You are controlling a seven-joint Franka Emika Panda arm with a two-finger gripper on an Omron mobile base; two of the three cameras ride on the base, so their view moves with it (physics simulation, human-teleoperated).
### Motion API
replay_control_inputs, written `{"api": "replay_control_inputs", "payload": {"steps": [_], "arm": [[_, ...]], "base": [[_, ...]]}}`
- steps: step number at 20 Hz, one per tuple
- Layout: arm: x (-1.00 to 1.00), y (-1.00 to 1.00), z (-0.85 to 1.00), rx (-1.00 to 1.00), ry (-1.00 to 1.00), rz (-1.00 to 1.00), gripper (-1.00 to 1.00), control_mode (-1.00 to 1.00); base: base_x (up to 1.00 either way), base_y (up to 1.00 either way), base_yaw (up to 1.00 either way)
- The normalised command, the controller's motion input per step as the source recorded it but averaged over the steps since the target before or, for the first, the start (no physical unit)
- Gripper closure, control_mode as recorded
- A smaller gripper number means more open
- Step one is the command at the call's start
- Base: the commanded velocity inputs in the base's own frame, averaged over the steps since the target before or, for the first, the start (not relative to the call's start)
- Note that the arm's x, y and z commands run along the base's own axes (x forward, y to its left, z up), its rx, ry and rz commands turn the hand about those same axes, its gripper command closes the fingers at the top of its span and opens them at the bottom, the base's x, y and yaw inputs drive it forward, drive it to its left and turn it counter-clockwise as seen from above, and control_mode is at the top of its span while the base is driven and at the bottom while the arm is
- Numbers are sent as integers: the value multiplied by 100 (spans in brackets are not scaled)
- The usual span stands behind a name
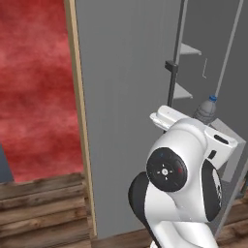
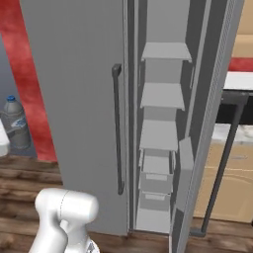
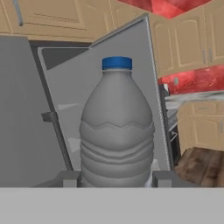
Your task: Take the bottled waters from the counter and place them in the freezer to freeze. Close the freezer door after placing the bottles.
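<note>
The gripper (image 3: 116, 179) is clamped on a bottle (image 3: 117, 131). In the hand view its two finger tips stand at either side of the bottle's base, touching it. The bottle is grey and ribbed, with a blue cap (image 3: 117, 63), and it is upright between the fingers.

In the left base view the same bottle (image 1: 206, 110) shows just above the white arm (image 1: 184, 179), level with the freezer's open gap. In the right base view a bottle (image 2: 15, 123) appears at the left edge, well to the left of the freezer.

The freezer (image 2: 158, 128) stands open. Its grey shelves (image 2: 163, 96) are stacked one above another, with drawer-like bins below them. The freezer door (image 2: 210, 113) is swung outward on the right of the opening, edge-on to the right base camera. The other door (image 2: 74, 99), left of the opening, is closed; its dark bar handle (image 2: 117, 128) runs vertically next to the opening.

A red wall (image 1: 34, 87) lies left of the freezer. A wooden floor (image 1: 43, 208) runs under it. Tan cabinets (image 3: 188, 39) show behind the freezer in the hand view.
</note>
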Motion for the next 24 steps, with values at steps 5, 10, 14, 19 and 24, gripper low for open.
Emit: {"api": "replay_control_inputs", "payload": {"steps": [5,10,14,19,24], "arm": [[0,0,0,0,0,0,100,100],[0,0,0,0,0,0,100,100],[0,0,0,0,0,0,100,100],[0,0,0,0,0,0,100,100],[0,0,0,0,0,0,100,100]], "base": [[29,-31,7],[27,-35,7],[27,-33,7],[26,-28,5],[26,-35,1]]}}
